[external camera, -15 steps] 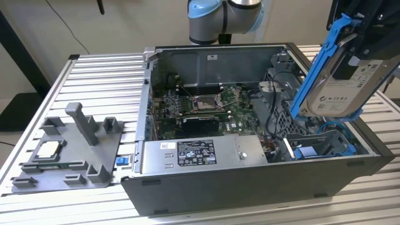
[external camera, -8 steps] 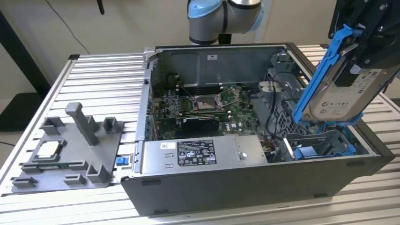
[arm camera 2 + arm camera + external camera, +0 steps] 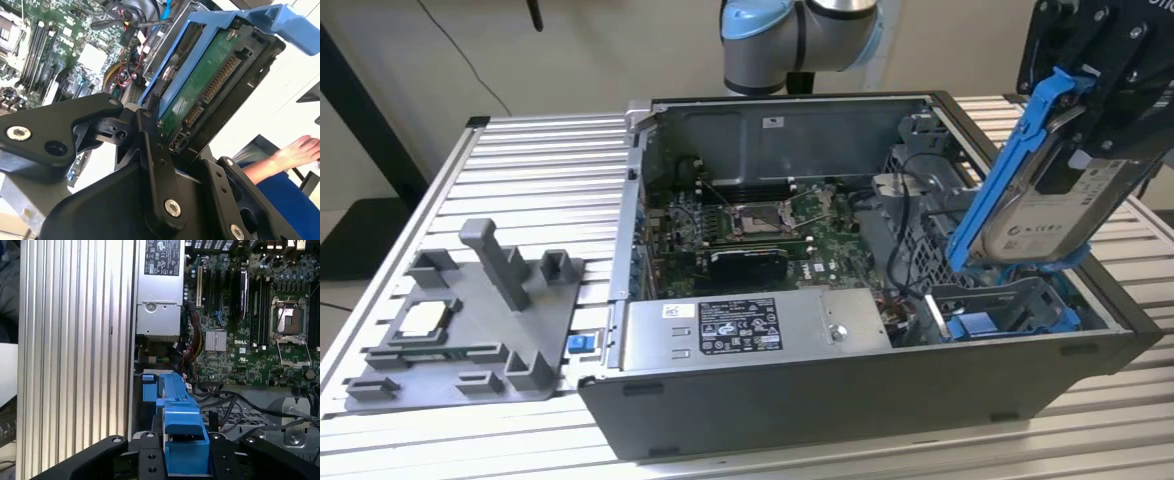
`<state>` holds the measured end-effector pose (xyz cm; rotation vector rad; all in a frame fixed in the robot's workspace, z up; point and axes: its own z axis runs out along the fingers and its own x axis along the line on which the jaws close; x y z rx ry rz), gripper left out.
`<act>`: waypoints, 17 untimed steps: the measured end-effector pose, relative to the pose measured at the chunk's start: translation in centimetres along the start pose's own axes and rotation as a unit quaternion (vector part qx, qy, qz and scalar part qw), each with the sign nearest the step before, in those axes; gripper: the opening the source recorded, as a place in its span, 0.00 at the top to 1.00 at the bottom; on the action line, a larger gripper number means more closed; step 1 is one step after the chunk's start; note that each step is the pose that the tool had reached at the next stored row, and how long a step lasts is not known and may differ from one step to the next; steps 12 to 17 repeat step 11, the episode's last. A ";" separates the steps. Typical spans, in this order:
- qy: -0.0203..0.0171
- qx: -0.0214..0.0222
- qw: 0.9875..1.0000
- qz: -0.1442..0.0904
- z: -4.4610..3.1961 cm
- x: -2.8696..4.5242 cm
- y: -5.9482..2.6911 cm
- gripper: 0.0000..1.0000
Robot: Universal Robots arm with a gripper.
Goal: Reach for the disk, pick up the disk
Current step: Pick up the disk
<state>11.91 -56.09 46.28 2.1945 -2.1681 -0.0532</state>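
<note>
The disk (image 3: pixel 1062 212) is a silver-grey hard drive with a white label, clipped in a bright blue frame. It hangs tilted on end above the open computer case's drive bay, at the exterior view's right. My black gripper (image 3: pixel 1101 95) is shut on its upper part and holds it clear of the bay. In the second wrist view the disk's green circuit board (image 3: pixel 207 87) faces the camera, clamped between the gripper's fingers (image 3: pixel 150 145). In the first wrist view the blue frame (image 3: pixel 182 432) sits between the two black fingers (image 3: pixel 150 462).
The open computer case (image 3: pixel 854 390) stands on a slatted metal table (image 3: pixel 534 160), with motherboard (image 3: pixel 761 220), power supply (image 3: pixel 747 325) and loose cables inside. A blue bracket (image 3: pixel 987 322) lies in the bay below the disk. A grey fixture (image 3: pixel 467 320) holds a small chip. A person's hand (image 3: pixel 295 152) is nearby.
</note>
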 end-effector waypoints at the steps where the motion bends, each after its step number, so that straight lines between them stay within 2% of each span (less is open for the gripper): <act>1: 0.000 0.000 1.000 0.000 0.07 0.04 -0.06 1.00; 17: 0.000 0.000 1.000 0.000 0.29 0.13 -0.27 1.00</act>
